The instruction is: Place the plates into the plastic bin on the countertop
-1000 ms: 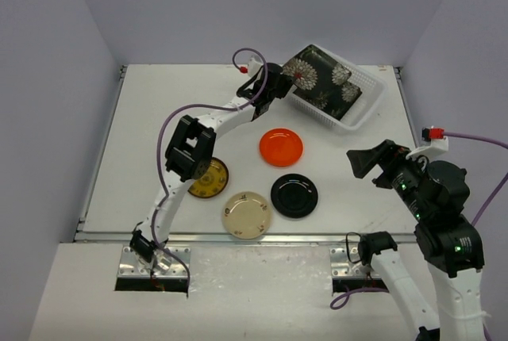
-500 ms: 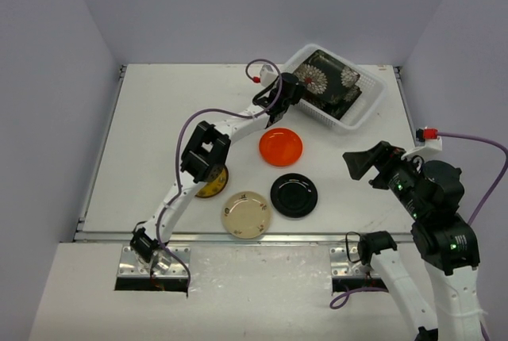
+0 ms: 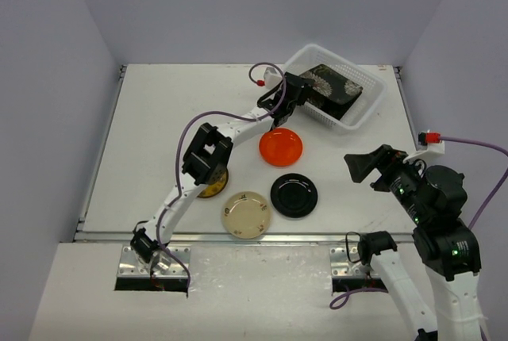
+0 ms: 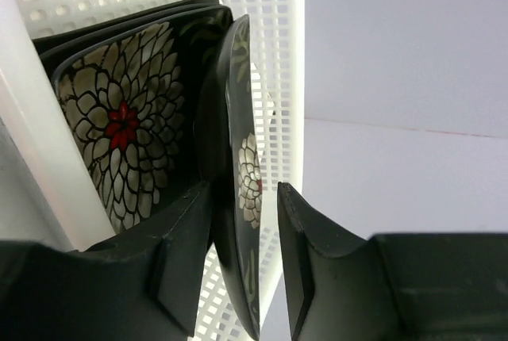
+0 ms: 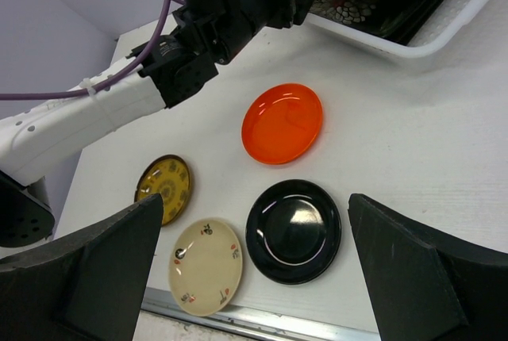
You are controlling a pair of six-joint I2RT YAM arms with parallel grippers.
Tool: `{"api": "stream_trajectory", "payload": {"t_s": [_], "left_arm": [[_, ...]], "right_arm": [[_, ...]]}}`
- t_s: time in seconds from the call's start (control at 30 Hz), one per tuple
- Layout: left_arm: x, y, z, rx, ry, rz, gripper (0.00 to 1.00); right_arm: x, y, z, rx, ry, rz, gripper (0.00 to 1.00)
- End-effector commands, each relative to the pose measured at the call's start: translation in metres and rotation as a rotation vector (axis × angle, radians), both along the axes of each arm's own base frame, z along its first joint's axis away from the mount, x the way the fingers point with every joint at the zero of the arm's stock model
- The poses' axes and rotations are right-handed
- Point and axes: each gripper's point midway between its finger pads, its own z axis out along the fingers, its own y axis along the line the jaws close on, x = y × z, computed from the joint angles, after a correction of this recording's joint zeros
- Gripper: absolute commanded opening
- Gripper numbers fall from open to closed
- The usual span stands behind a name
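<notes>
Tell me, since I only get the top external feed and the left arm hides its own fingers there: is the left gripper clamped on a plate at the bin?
Observer: Not clamped, it seems. In the left wrist view the left gripper straddles a black floral plate standing on edge inside the plastic bin, with a sliver of gap beside one finger.
Operator: And the yellowish plate that my view half hides, is it whole?
Observer: It seems so. The right wrist view shows most of the brown-yellow plate, lying flat on the countertop, apart from the cream plate.
</notes>
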Motion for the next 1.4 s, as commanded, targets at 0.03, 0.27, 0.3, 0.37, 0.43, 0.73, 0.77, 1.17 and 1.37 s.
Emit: {"api": "stream_trajectory", "payload": {"t_s": [0.03, 0.27, 0.3, 0.37, 0.43, 0.73, 0.77, 1.17, 1.37], "left_arm": [[-0.01, 0.008, 0.113, -0.177, -0.166, 0.026, 0.37], [-0.022, 0.024, 0.135, -0.155, -0.154, 0.05, 0.67], [-0.023, 0.027, 0.136, -0.149, -0.152, 0.054, 0.7], [-0.025, 0.032, 0.14, -0.145, -0.15, 0.057, 0.74], [-0.03, 0.039, 0.154, -0.12, -0.172, 0.048, 0.9], [-0.102, 0.112, 0.255, 0.37, -0.327, -0.06, 1.0], [-0.118, 0.134, 0.26, 0.417, -0.332, -0.076, 1.0], [-0.309, 0.31, 0.13, 0.835, -0.137, -0.205, 1.0], [-0.34, 0.331, 0.107, 0.976, -0.062, -0.314, 1.0]], "right_arm": [[0.0, -0.002, 0.014, 0.001, -0.056, -0.006, 0.99], [0.004, 0.0, 0.007, -0.008, -0.024, 0.0, 0.99], [0.004, 0.0, 0.005, -0.009, -0.018, 0.003, 0.99], [0.006, 0.001, 0.003, -0.012, -0.009, 0.005, 0.99], [0.008, 0.0, -0.002, -0.027, 0.003, 0.003, 0.99], [0.031, 0.024, -0.049, -0.105, 0.178, 0.181, 0.99], [0.036, 0.029, -0.059, -0.1, 0.203, 0.203, 0.99], [0.05, 0.037, -0.232, -0.219, 0.646, 0.384, 0.98], [0.054, 0.048, -0.273, -0.214, 0.758, 0.461, 0.92]]}}
